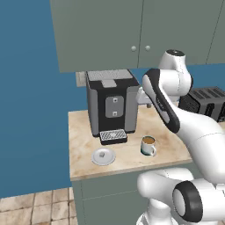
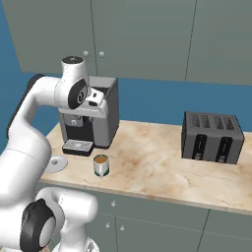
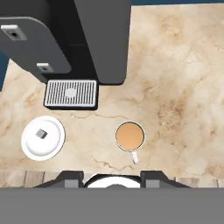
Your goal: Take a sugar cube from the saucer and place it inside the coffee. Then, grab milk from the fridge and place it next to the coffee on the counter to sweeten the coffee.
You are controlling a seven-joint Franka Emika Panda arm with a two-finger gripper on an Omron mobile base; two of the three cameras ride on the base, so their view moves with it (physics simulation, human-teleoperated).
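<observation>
My gripper hangs high over the counter and looks straight down, its two dark fingertips apart with nothing between them. The coffee, a white mug of brown liquid, stands just ahead of the gripper with its handle toward me. To its left lies the round white saucer with the tiny sugar cube on it. From the base, the saucer, the sugar cube and the coffee sit near the counter's front edge. The milk and the fridge are out of view.
A black and grey coffee machine with a drip grille stands behind the saucer and mug. A dark toaster sits far to the right on the counter. Grey-green wall cabinets hang above.
</observation>
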